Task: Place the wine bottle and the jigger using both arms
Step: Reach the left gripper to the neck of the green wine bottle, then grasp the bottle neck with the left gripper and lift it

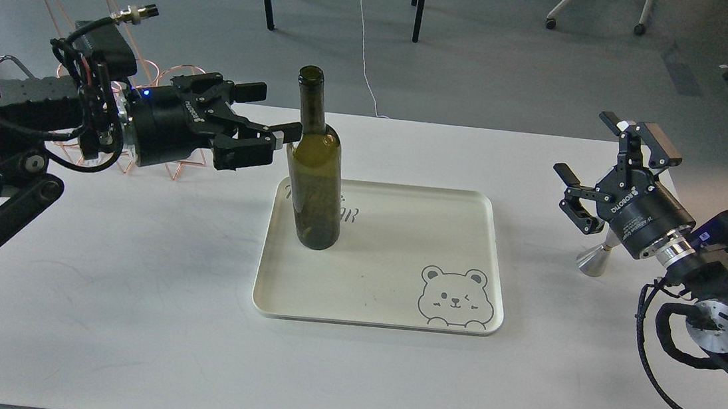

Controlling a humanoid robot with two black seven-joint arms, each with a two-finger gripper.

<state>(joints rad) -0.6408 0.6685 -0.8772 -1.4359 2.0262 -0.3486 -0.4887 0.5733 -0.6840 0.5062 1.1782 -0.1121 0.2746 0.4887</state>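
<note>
The dark olive-green wine bottle (314,166) stands upright on the left part of a cream tray (395,301). My left gripper (272,112) is open, level with the bottle's shoulder, its near fingertip (291,132) right at the bottle's left side. The silver jigger (594,259) stands on the table right of the tray, partly hidden behind my right gripper. My right gripper (609,151) is open and empty, held above and just behind the jigger.
A copper wire bottle rack (92,81) stands at the table's back left, behind my left arm. The tray has a bear drawing (455,297) at its front right corner. The white table (126,315) ends at a grey floor behind.
</note>
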